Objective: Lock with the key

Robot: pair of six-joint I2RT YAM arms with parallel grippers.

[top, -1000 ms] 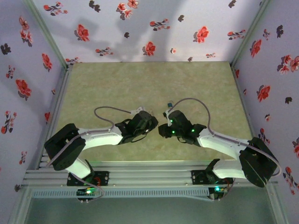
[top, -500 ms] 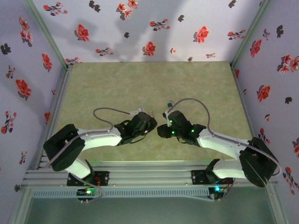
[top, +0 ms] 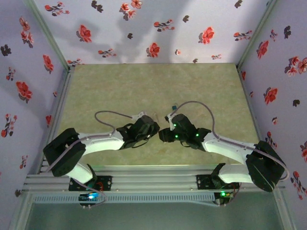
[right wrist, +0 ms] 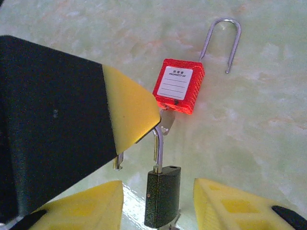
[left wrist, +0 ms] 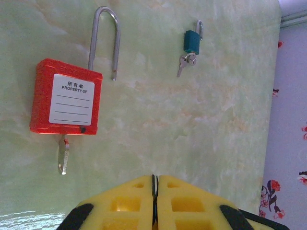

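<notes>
The red-orange squarish plastic padlock (left wrist: pixel 64 98) lies flat on the pale green marbled surface (left wrist: pixel 201 143), with its white "PROPERTY OF" label facing up. Its thin steel shackle (left wrist: pixel 105 40) is raised. 1 leg runs into the body and the other ends free just beside the top corner, so the lock is open. A flat silver key (left wrist: pixel 63 155) sticks out of the bottom of the body.

The left gripper (left wrist: pixel 154 201) sits near the key end of the lock, its 2 yellow fingers nearly together, most likely with something thin between them. In the right wrist view, 1 black-and-yellow finger of it reaches in from the left. Its tip is just beside the key, and whether it touches cannot be told.

The right gripper (right wrist: pixel 158 184) is open, its 2 yellow fingers apart. Between them lies a dark blackish-green metal padlock (right wrist: pixel 162 196) with a gap on each side, its shackle pointing toward the key.

In the left wrist view a small teal padlock (left wrist: pixel 192 42) with a bunch of silver keys (left wrist: pixel 184 62) lies well apart from the red-orange one. It is not the same as the dark padlock.

From above, the left arm (top: pixel 103 141) and right arm (top: pixel 225 146) bend inward and their wrists nearly meet at the middle of the surface, between pale floral walls (top: pixel 144 28).
</notes>
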